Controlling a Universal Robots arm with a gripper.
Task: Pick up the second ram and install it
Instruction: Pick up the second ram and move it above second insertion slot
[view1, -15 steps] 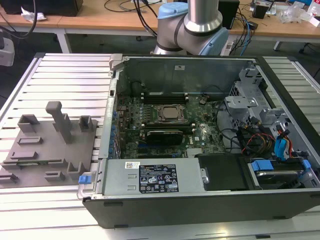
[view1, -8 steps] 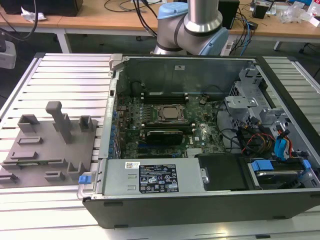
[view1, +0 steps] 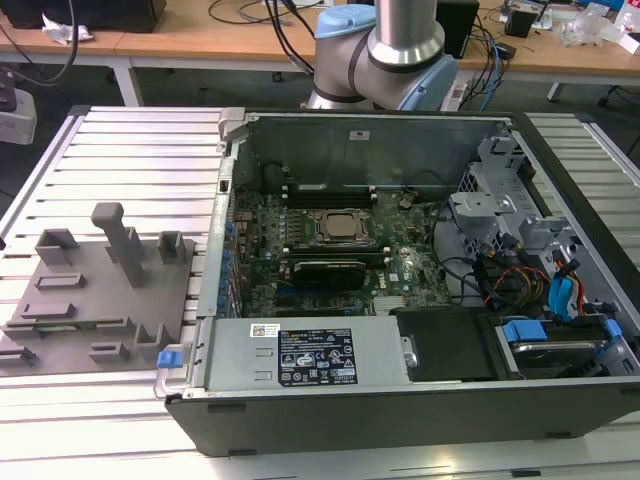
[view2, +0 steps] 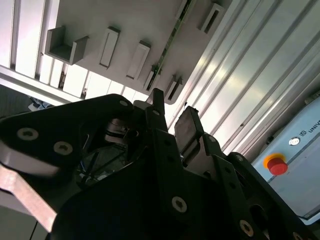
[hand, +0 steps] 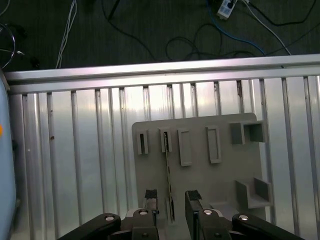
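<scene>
Hovering over the gray slotted fixture with end effector partly open, gripping nothing. Fingers set either side of the second ram, standing on edge in a fixture slot. Flat ribbed desk beyond the fixture's edges.

Hand — fingers apart, facing dwn.

Print on the labels atop the power supply is too small to read.
</scene>
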